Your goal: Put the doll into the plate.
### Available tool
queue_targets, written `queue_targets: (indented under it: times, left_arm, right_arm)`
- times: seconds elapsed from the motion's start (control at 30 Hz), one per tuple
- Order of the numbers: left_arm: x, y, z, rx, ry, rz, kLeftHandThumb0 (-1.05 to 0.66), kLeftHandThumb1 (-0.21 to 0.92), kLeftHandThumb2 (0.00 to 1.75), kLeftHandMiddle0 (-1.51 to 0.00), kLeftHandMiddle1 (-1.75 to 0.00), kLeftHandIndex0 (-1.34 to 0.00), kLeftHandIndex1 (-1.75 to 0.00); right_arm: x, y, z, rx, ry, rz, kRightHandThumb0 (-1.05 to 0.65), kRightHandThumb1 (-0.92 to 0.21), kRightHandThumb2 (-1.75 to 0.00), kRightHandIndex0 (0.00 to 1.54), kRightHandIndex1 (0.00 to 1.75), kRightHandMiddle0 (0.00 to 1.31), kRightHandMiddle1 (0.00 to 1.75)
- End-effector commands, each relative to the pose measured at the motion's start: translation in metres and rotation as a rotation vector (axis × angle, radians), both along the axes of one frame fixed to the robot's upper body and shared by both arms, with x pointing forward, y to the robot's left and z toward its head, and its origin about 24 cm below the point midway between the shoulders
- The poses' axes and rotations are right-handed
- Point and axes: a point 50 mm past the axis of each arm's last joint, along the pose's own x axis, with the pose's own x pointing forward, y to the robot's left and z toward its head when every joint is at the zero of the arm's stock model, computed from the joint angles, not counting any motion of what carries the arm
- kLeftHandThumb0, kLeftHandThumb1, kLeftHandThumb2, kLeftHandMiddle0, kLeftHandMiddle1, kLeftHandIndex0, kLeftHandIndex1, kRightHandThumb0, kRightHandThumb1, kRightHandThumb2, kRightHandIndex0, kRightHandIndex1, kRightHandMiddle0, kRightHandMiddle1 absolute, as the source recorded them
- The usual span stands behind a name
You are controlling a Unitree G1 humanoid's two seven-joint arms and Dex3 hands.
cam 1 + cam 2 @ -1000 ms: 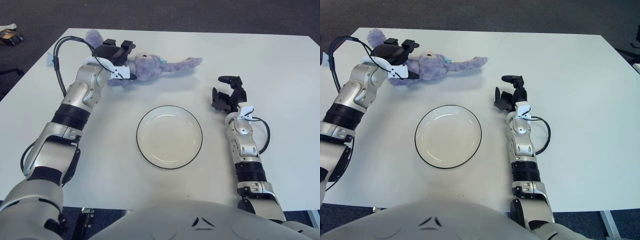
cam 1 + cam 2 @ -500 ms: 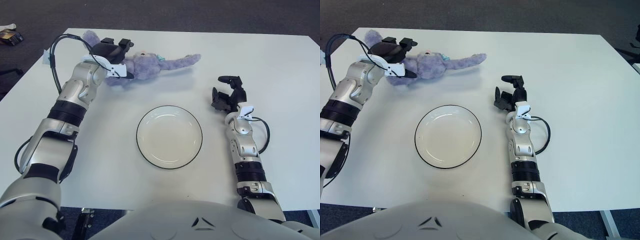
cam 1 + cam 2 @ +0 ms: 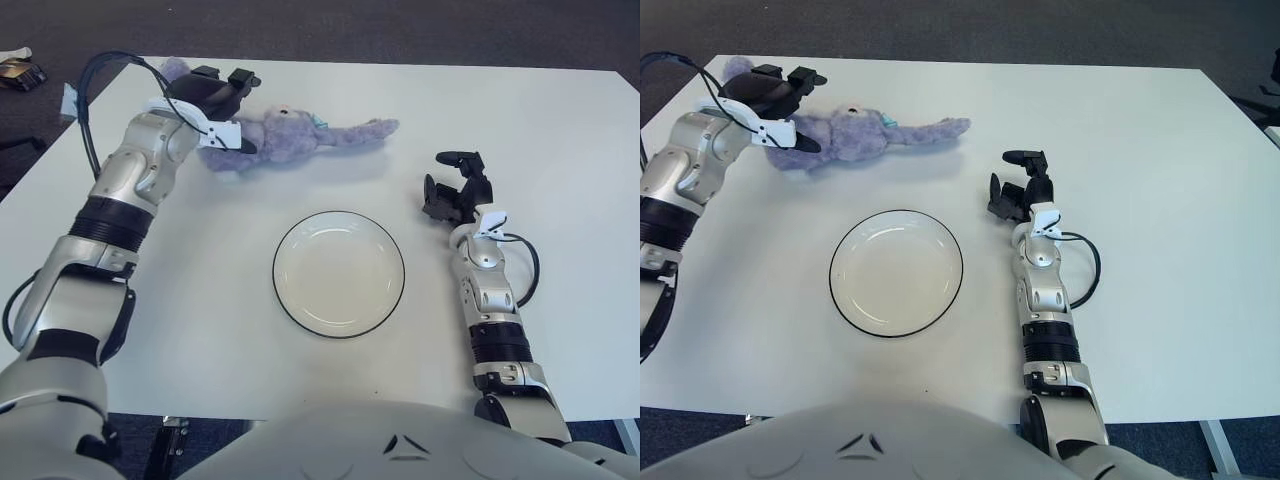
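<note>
Nearest to me, the plate is sitting empty on the white counter, white with a thin dark rim, roughly centred in front of the robot's torso. To its right, I am seeing the right robot hand showing just beside the plate's right edge and a little beyond it, apart from the plate; its dark fingers are loosely curled and it is gripping nothing. A black cable is looping off the side of that forearm.

Farther out, near the counter's far left side, the doll is lying on the counter, a purple plush stretched lengthwise with one long limb pointing right toward the middle of the counter. It is well apart from the plate, beyond it and to the left. I am holding the left robot hand over the doll's left end, fingers spread across the plush; I cannot tell whether they are actually clamping it or only hovering against it.
</note>
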Motion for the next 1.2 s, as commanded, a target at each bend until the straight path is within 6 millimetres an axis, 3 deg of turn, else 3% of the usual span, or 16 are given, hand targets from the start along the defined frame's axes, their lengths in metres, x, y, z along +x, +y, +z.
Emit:
queue_targets:
  times: [0.0,0.37,0.4,0.53,0.7,0.8,0.87,0.97,1.17]
  left_arm:
    - [-0.001,0.001,0.014,0.032,-0.013,-0.014,-0.97,0.87,0.15,-0.07,-1.75,0.0,-0.6]
    - [-0.002,0.004,0.027,0.067,-0.034,-0.003,-0.92,0.79,0.16,0.0,-1.69,0.0,-0.55]
    - [-0.002,0.005,0.028,0.066,-0.038,0.0,-0.91,0.77,0.18,0.0,-1.6,0.0,-0.54]
    - [-0.005,0.005,0.039,0.073,-0.047,-0.001,-0.87,0.58,0.48,0.0,-1.36,0.0,-0.52]
    - [-0.011,0.005,0.052,0.097,-0.074,-0.011,-0.82,0.45,0.65,0.0,-1.45,0.0,-0.56]
    - [-0.011,0.005,0.053,0.106,-0.075,-0.016,-0.78,0.41,0.7,0.0,-1.22,0.0,-0.6]
    - [-0.012,0.005,0.056,0.107,-0.076,-0.018,-0.75,0.37,0.75,0.0,-0.89,0.0,-0.62]
    - [-0.012,0.004,0.065,0.132,-0.065,-0.032,-0.71,0.33,0.81,0.0,-0.6,0.0,-0.61]
    - [-0.005,0.006,0.069,0.182,-0.048,-0.025,-0.73,0.33,0.82,0.0,-0.4,0.0,-0.57]
  right_arm:
    - [-0.008,-0.001,-0.025,0.008,0.115,-0.007,-0.42,-0.52,-1.02,1.24,1.75,0.09,1.43]
    - [-0.007,0.0,-0.027,-0.001,0.112,-0.008,-0.43,-0.51,-1.03,1.25,1.75,0.09,1.41]
    - [-0.007,0.0,-0.027,-0.002,0.112,-0.008,-0.43,-0.52,-1.03,1.25,1.75,0.1,1.41]
    - [-0.006,0.0,-0.027,-0.002,0.114,-0.004,-0.42,-0.52,-1.04,1.26,1.75,0.1,1.4]
    - [-0.006,0.0,-0.027,0.0,0.121,-0.003,-0.42,-0.53,-1.04,1.25,1.75,0.1,1.4]
    - [-0.006,0.001,-0.027,-0.001,0.123,-0.001,-0.42,-0.53,-1.04,1.25,1.75,0.1,1.41]
    - [-0.006,0.001,-0.027,0.0,0.124,0.002,-0.42,-0.53,-1.04,1.24,1.75,0.11,1.41]
    - [-0.006,0.001,-0.027,0.002,0.124,0.003,-0.42,-0.53,-1.04,1.24,1.75,0.11,1.42]
    - [-0.005,0.002,-0.028,-0.002,0.125,0.0,-0.41,-0.53,-1.04,1.25,1.75,0.11,1.42]
